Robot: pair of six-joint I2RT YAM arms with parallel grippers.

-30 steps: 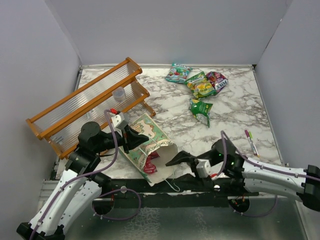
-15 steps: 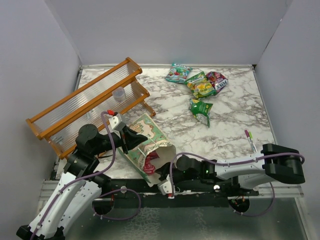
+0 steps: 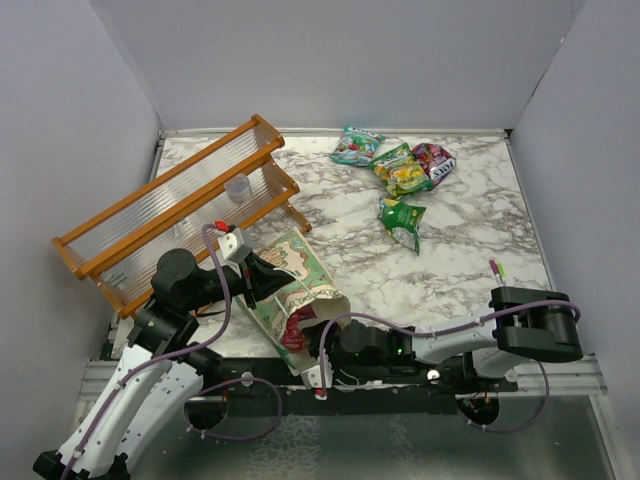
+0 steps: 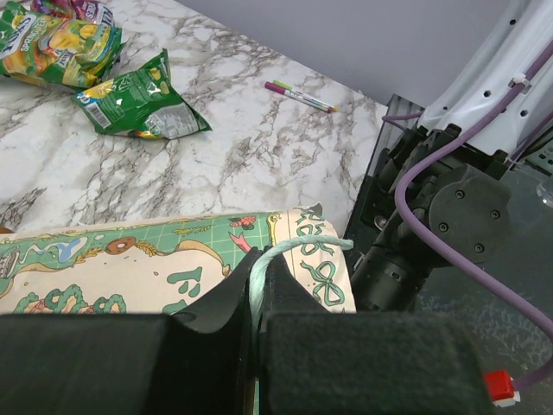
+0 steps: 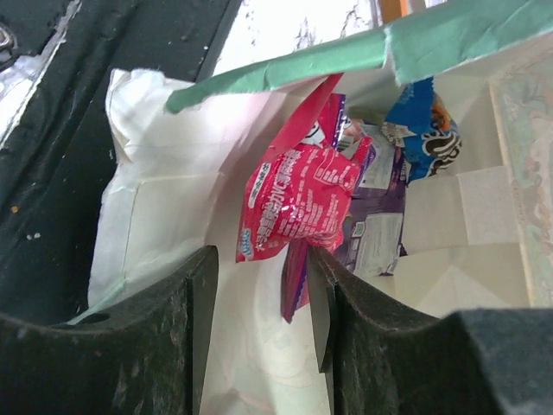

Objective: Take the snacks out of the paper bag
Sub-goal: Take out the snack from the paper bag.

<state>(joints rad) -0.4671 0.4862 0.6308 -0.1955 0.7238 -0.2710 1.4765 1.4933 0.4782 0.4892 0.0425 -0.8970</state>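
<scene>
A: What sits farthest left?

B: An orange wooden rack (image 3: 175,215), set diagonally along the left side of the tabletop (image 3: 460,250). Just in front of it, the left gripper (image 3: 268,277) sits over the paper bag (image 3: 305,280).

A: Its jaws?

B: Pinched together on the bag's string handle (image 4: 289,248). In the wrist view the cord runs up between them.

A: And the bag itself?

B: It lies on its side at the near edge, printed green face up, mouth turned toward the arm bases. The right gripper (image 5: 259,268) is at that mouth, jaws spread apart and holding nothing.

A: What's inside?

B: A red packet (image 5: 298,203) is nearest, its lower edge just beyond the fingertips. A purple packet (image 5: 373,233) is behind it, and a blue packet (image 5: 428,130) lies deeper in.

A: Farther right?

B: Four snacks lie out on the marble, well apart from the bag. There's a teal packet (image 3: 356,145) near the far edge, and a yellow-green packet (image 3: 401,168) touching a purple-pink packet (image 3: 436,158). A green packet (image 3: 402,221) lies nearer the arms. A pink-capped pen (image 3: 502,283) lies by the right edge.
</scene>
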